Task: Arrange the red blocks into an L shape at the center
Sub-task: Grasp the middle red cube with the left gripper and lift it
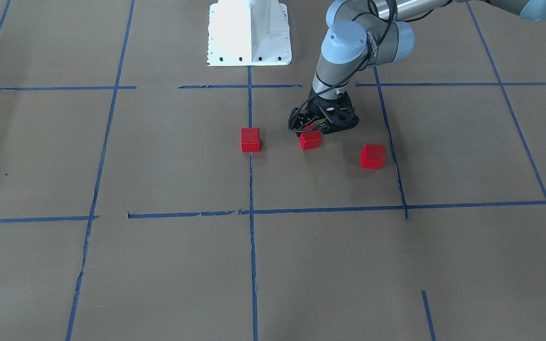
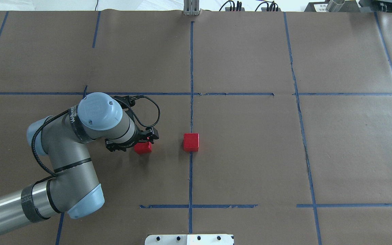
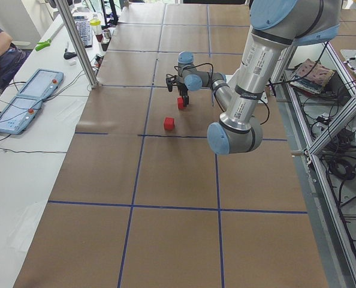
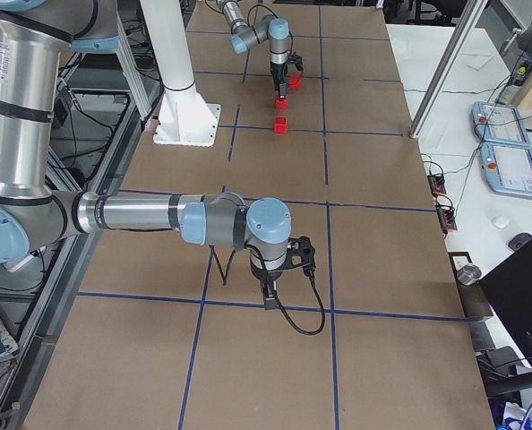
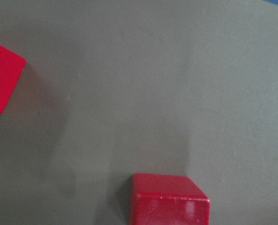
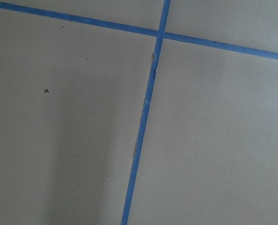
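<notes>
Brown paper [image 1: 467, 147] gridded with blue tape [image 1: 330, 209] makes the work surface.

Front view: the center [image 1: 183, 156] holds the line block [image 1: 250, 139], the middle block [image 1: 311, 139] and the outer block [image 1: 372, 156], all red. The line block sits on the center's dividing tape. The middle block lies apart at its 3 o'clock. The outer block lies farther toward 4 o'clock, just inside the border tape. The left gripper [image 1: 321, 124] points down over the middle block, which peeks out at its 7 o'clock with its top edge covered. Whether the gripper pinches it, I cannot tell.

Overhead: the middle block shows at the left gripper's 5 o'clock, right against it. The line block is at 3 o'clock, well apart. The left arm [image 2: 66, 160] hides the outer block.

Left side view: the middle block sits directly below the left gripper, the outer block at 7 o'clock.

Right side view: the right gripper [image 4: 268, 300] points down by a tape crossing, with the blocks [image 4: 281, 125] far off at 12 o'clock. Its spread cannot be told.

Left wrist: the middle block lies at 6 o'clock, cut by the edge, and another block [image 5: 3, 77] at 10 o'clock.

Right wrist: paper and crossed tape.
</notes>
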